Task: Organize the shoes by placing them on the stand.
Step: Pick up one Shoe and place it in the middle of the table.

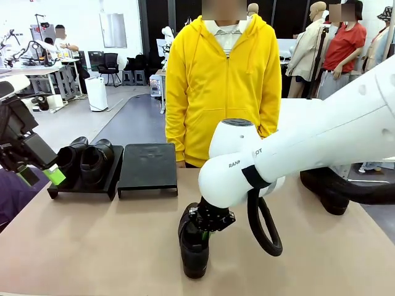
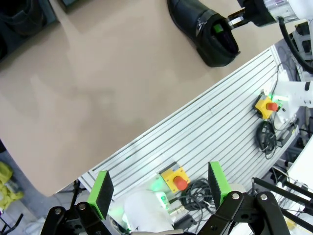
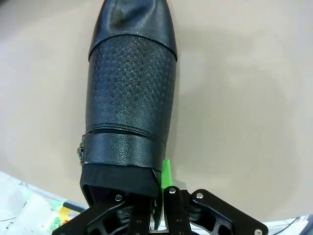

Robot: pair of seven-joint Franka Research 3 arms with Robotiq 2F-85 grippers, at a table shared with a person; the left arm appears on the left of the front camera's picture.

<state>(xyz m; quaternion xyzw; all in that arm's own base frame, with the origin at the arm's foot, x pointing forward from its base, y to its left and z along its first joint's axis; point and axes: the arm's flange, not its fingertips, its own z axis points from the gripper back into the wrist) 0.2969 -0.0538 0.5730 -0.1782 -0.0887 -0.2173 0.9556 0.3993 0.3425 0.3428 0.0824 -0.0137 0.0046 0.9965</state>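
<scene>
Shoe (image 1: 194, 262) at the near middle of the worktop (image 1: 92, 246) sits in the right pincer (image 1: 200, 234) — jaws clamped shut on the collar at its heel end, toe pointing away from the wrist. Left pincer (image 1: 40, 176) hangs wide open and empty just beside the stand (image 1: 148, 166), whose left tray carries two shoes (image 1: 86, 161).

You have two glossy black shoes (image 1: 97, 163) upright, side by side and touching, on the left stand (image 1: 83, 188), while a third shoe (image 3: 129, 83), round-toed with a textured upper, sits mid-table (image 1: 92, 246), its collar pinched by the right gripper (image 3: 161, 183).
</scene>
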